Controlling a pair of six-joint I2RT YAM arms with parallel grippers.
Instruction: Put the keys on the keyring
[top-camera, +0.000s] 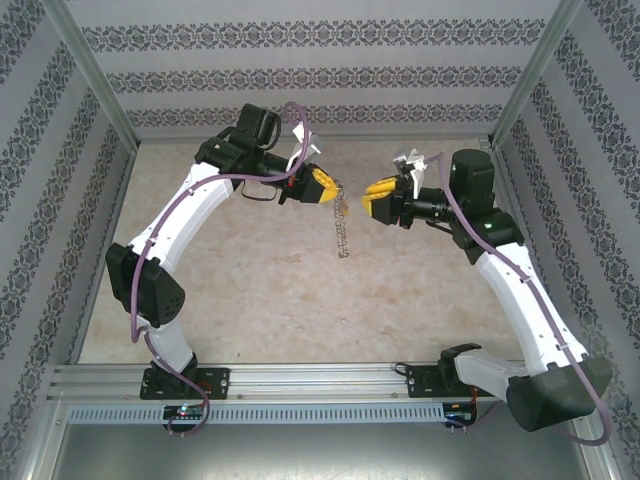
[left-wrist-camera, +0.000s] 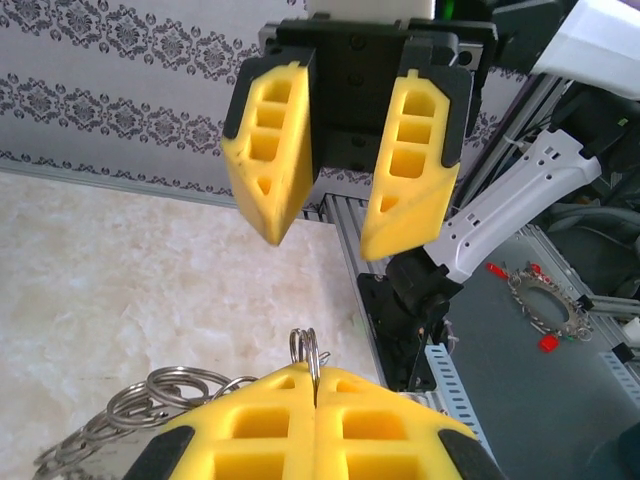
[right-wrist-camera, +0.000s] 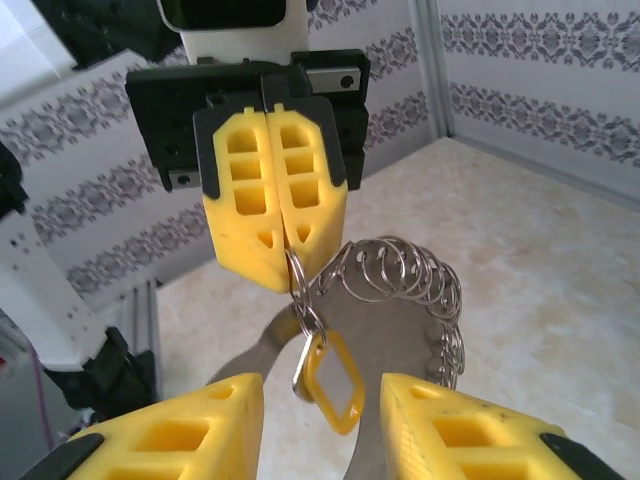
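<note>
My left gripper (top-camera: 328, 187) is shut on a small split ring (left-wrist-camera: 313, 352) at the top of the keyring (top-camera: 343, 228), which hangs below it like a chain above the table. In the right wrist view the keyring (right-wrist-camera: 410, 275) shows as a metal piece with many silver rings strung along it. The keys (right-wrist-camera: 335, 385), a yellow tag beside a small silver key, dangle from the pinched ring. My right gripper (top-camera: 372, 197) faces the left one, open, with its fingers (right-wrist-camera: 205, 425) still short of the tag and not touching it.
Patterned walls and metal frame posts (top-camera: 100, 75) close in the marbled table (top-camera: 250, 300). An aluminium rail (top-camera: 300, 380) with both arm bases runs along the near edge. Past the rail, a second ring with red pieces (left-wrist-camera: 545, 305) lies on a grey surface.
</note>
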